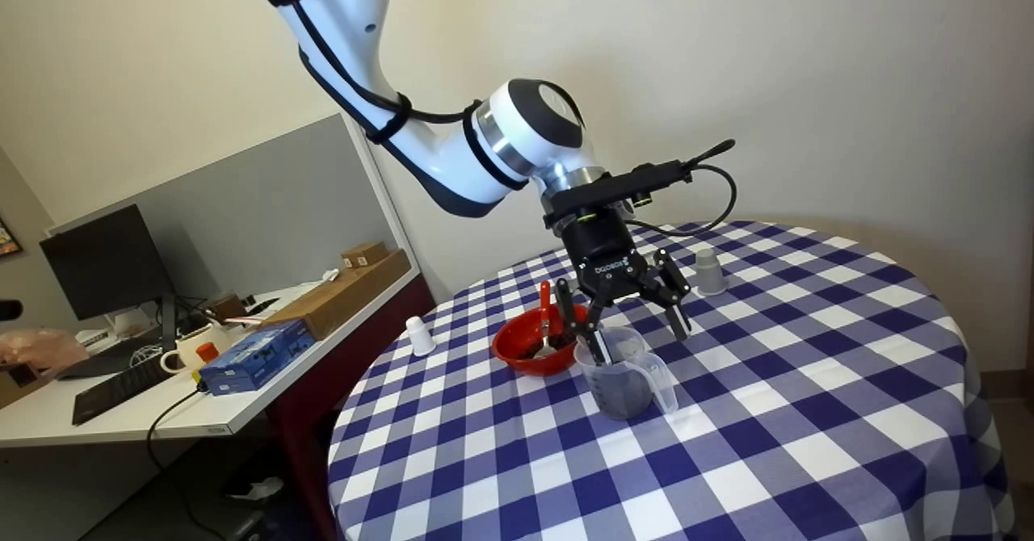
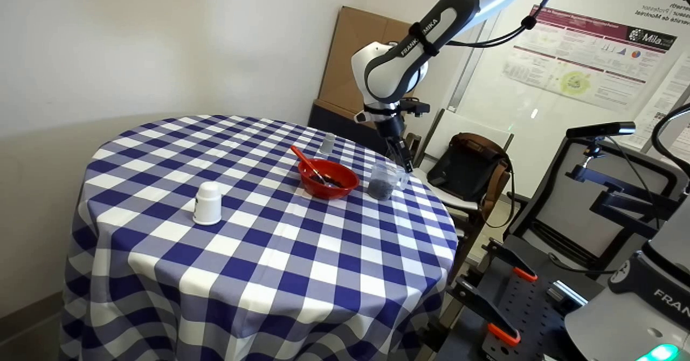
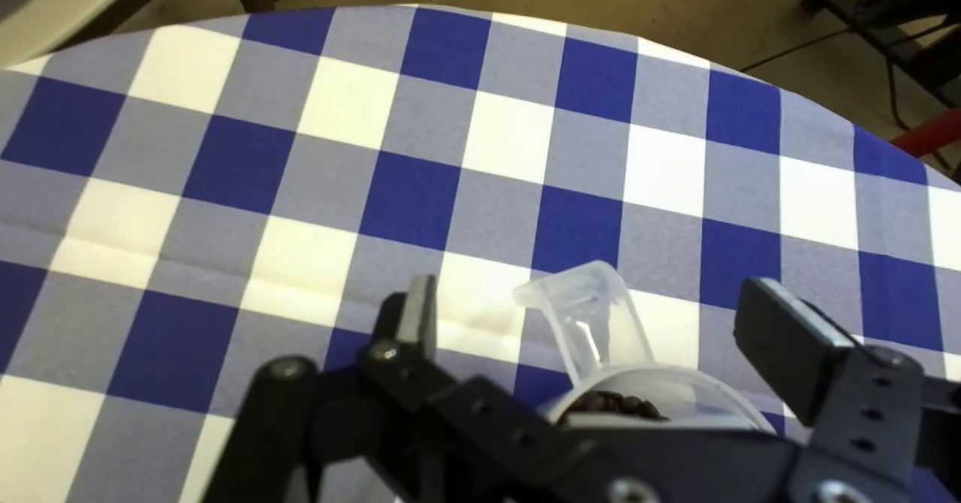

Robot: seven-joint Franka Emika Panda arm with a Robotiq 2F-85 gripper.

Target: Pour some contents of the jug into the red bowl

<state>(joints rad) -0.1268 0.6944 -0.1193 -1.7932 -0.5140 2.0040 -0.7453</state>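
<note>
One clear plastic cylindrical jug (image 1: 624,387) | long axis upright | handle (image 3: 593,319) points away from round red bowl (image 2: 330,193) | pincer (image 1: 642,341) spread

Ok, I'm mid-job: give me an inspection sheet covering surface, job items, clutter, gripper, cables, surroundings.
Surface: checked tablecloth, lightly creased.
Job's things: jug upright, dark bean-like pieces inside; red bowl beside it, holding dark contents and a red-handled spoon.
Clutter: white cup-like container, translucent cup.
Gripper: open; jug's handle shows between its fingers in the wrist view.
Cables: black cable tied along the arm; looped cable at its lower end.
Surroundings: desk with monitor; chair with bag.
</note>
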